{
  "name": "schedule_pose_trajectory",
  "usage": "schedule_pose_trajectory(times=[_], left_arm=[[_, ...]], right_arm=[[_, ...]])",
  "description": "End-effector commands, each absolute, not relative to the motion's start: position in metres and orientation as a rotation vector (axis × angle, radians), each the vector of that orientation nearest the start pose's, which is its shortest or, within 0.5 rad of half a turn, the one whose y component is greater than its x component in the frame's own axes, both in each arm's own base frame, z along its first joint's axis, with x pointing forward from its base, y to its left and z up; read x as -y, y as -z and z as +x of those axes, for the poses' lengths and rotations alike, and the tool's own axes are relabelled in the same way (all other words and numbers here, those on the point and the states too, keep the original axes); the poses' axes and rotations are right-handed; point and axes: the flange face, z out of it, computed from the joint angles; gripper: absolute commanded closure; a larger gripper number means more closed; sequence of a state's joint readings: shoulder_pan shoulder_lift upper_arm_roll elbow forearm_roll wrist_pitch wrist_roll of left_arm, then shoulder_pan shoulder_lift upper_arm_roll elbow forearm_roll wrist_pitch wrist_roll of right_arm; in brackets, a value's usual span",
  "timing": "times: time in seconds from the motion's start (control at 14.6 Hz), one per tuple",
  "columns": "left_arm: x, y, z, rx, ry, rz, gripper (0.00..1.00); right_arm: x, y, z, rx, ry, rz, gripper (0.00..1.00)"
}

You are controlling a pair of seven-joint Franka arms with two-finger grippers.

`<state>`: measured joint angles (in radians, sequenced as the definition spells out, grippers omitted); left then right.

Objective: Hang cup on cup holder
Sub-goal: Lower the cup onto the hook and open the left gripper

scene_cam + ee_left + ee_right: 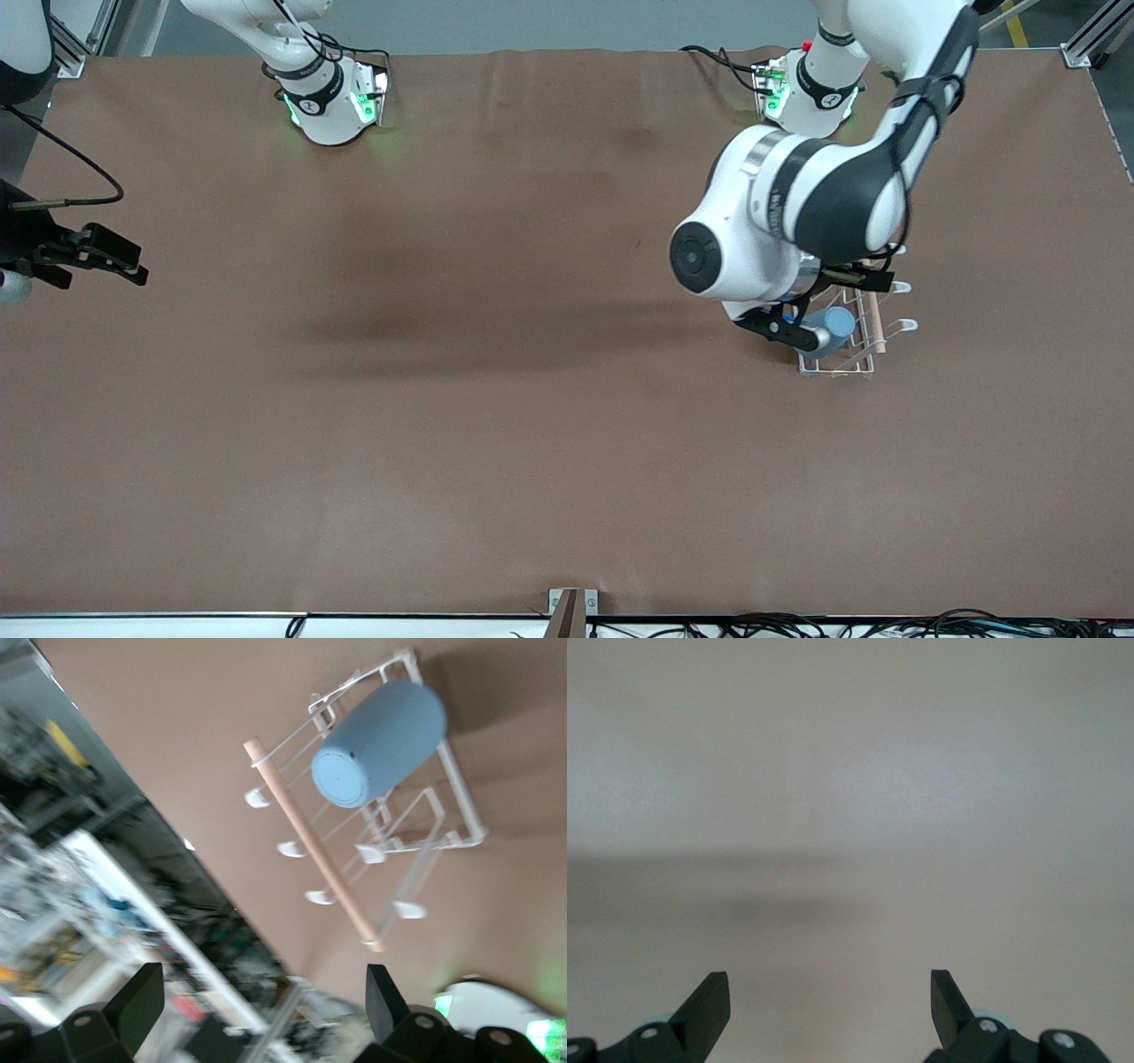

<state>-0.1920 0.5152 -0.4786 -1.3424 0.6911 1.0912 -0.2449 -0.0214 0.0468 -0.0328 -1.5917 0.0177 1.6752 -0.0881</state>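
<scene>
The light-blue cup [838, 325] sits tilted on a prong of the white wire cup holder [858, 361], toward the left arm's end of the table. In the left wrist view the cup [381, 744] shows its closed bottom, slipped over a prong of the cup holder [467, 819], beside the wooden rod [310, 843]. My left gripper [824, 306] is over the rack, open and empty, clear of the cup; it also shows in the left wrist view [264, 1010]. My right gripper [131, 261] waits open and empty over the table at the right arm's end, and shows in the right wrist view [830, 1005].
The brown table mat [496, 372] is bare in the middle. The arm bases [332, 102] stand along the table edge farthest from the front camera. A small post [570, 611] stands at the nearest table edge.
</scene>
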Motion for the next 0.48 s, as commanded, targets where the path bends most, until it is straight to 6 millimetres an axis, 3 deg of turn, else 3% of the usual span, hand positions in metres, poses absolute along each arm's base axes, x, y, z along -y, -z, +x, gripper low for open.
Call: schedule_pose_trajectory(times=[0.0,0.21,0.41], left_arm=[[0.244,-0.487,0.564,-0.277,-0.440,-2.507,0.00],[0.219,-0.550,0.557,-0.175,-0.364,-2.664,0.00],[0.213,-0.602,0.551,-0.136,-0.238,-2.712,0.00]], right_arm=[[0.027,-0.610,0.573,0.040,0.079,-3.114,0.00],[0.026,-0.612,0.571,0.045,0.063,-3.115,0.00],[0.025,-0.612,0.570,0.044,0.038,-3.116,0.00]])
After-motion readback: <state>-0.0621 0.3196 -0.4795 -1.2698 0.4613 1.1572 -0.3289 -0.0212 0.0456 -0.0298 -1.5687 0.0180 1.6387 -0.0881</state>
